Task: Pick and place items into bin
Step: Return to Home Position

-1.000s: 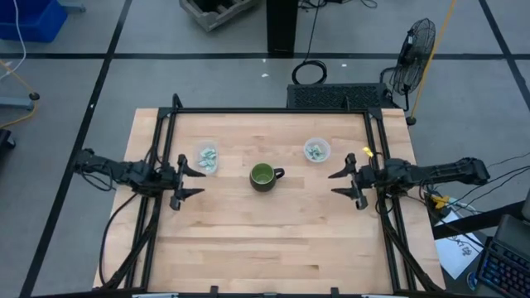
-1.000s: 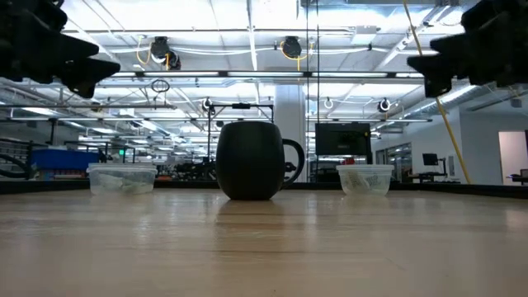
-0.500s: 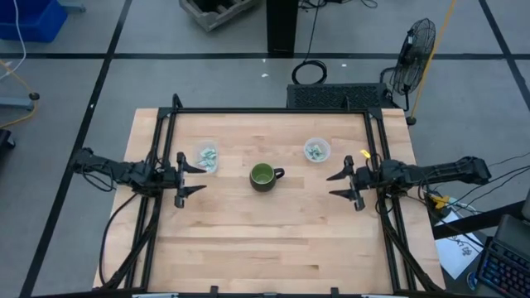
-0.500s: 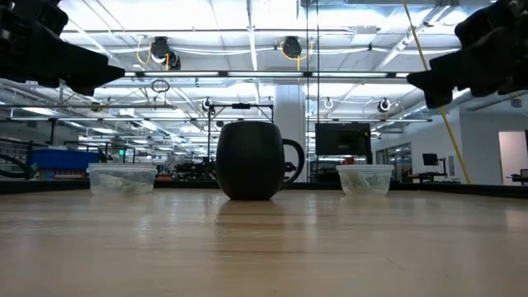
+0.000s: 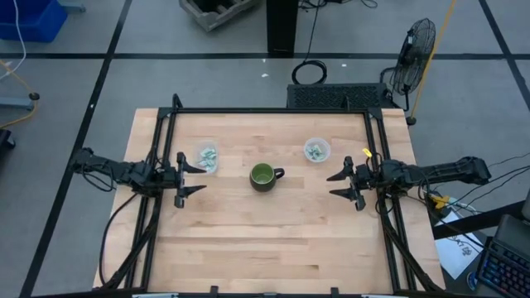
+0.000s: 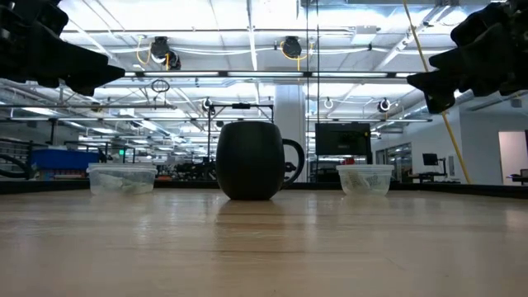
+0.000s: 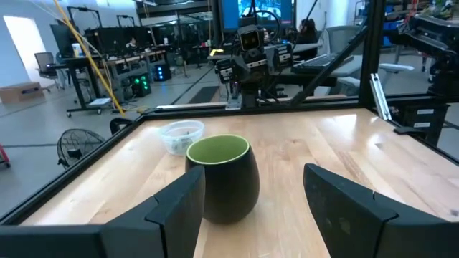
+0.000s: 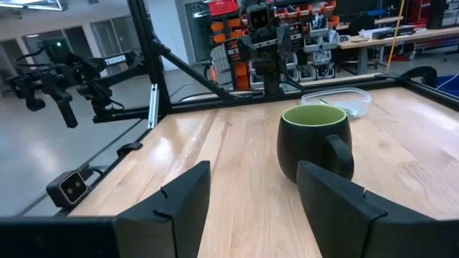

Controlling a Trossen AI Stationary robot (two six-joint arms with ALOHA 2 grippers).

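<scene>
Small pale green and white packets lie in two clear bowls on the table's far half: the left bowl [image 5: 206, 156] [image 6: 121, 178] and the right bowl [image 5: 316, 150] [image 6: 365, 179]. A green mug [image 5: 264, 175] [image 7: 222, 178] [image 8: 315, 143] stands between them, a little nearer. My left gripper [image 5: 197, 179] [image 7: 252, 179] hovers open near the table's left edge, pointing at the mug. My right gripper [image 5: 332, 185] [image 8: 252, 169] hovers open near the right edge, also facing the mug. Both are above the table top [image 6: 49, 49] [image 6: 470, 62].
A black frame [image 5: 269, 111] runs along the table's far, left and right edges. Bare wood [image 5: 265, 240] fills the near half of the table. Each wrist view shows the other arm across the table, beyond the mug.
My right gripper has sunk a little, staying open. The mug, bowls and packets have kept still.
</scene>
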